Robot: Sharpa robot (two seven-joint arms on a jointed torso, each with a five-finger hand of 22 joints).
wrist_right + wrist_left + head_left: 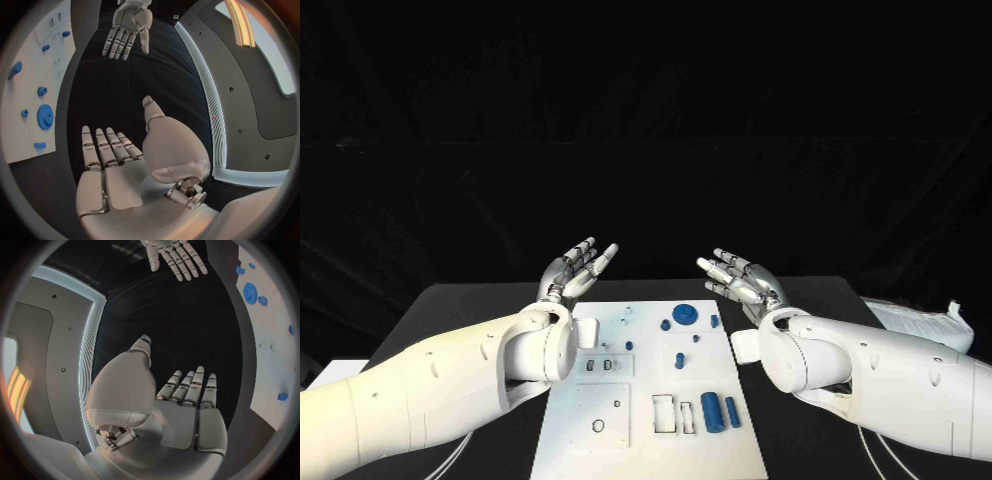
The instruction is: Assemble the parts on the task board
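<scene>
Beyond the flat white plastic task board point(646, 420), I see both silver hands, left hand point(577, 268) and right hand point(744, 280), fingers apart, empty; nothing started, next I'd reach for a small blue part point(713, 411).

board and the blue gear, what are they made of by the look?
Board: probably matte white plastic or coated sheet; flat, even, no glare, with cut slots. Blue gear: likely moulded or printed plastic; uniform saturated colour, dull surface. Neither can be confirmed from the pictures.

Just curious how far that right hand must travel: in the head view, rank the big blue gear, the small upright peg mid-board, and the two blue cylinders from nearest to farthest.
1. Big blue gear, far end of board.
2. Small upright peg, mid-board.
3. Two blue cylinders, near end.
</scene>
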